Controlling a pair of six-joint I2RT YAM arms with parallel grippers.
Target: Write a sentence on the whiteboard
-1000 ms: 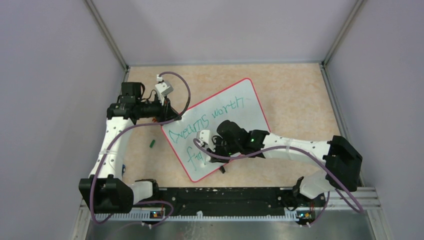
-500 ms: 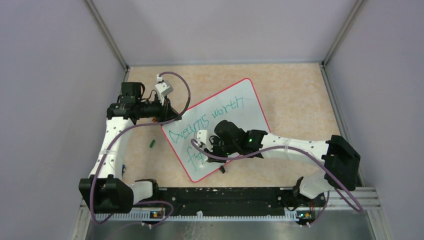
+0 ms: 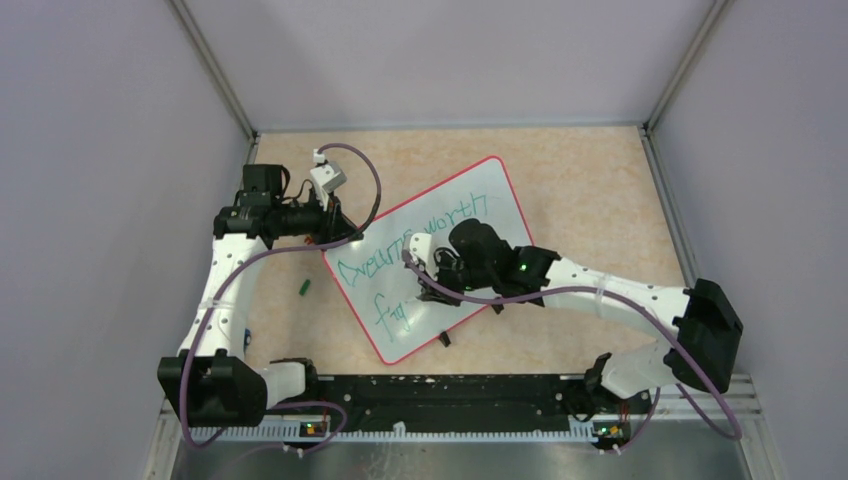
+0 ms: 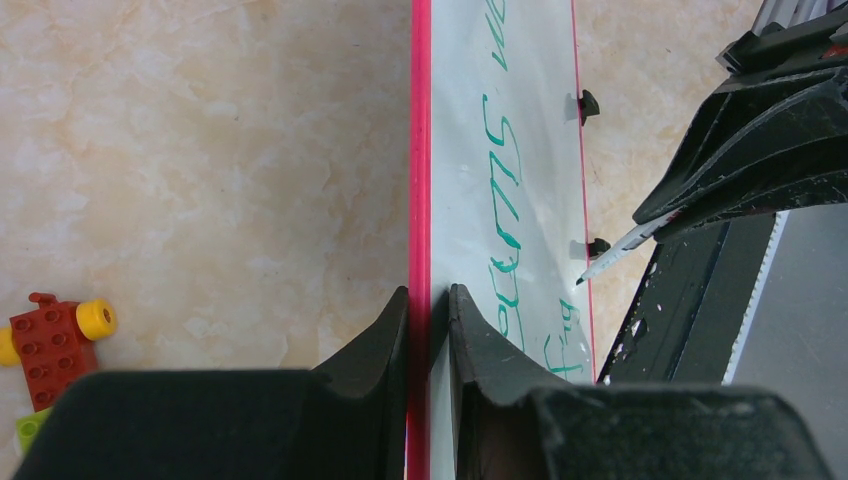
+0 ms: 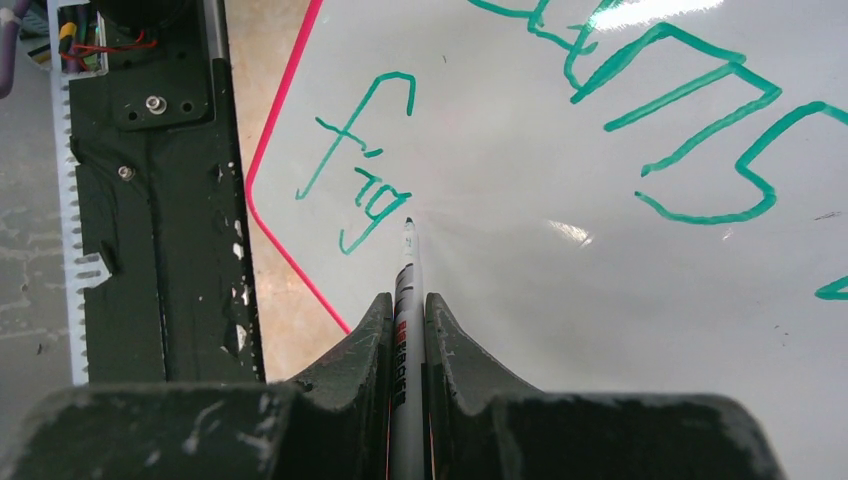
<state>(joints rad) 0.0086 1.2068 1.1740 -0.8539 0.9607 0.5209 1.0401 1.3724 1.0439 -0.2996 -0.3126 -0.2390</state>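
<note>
Right hand [image 5: 405, 305] shifted up-board, uncovering "fig" | sentence [image 3: 375, 265] unfinished, mid second line on whiteboard [image 3: 500, 225] held tilted up off worktop [image 3: 590, 200] | right hand clenched on marker [image 5: 405, 285], tip beside "g" | left hand [image 4: 428, 310] clamps its rim

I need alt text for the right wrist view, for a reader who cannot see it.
The right end effector grips a marker, its tip beside the letters "fig" of the green sentence on the whiteboard. Larger green letters run across the top; the red rim and a black rail are at the left.
</note>
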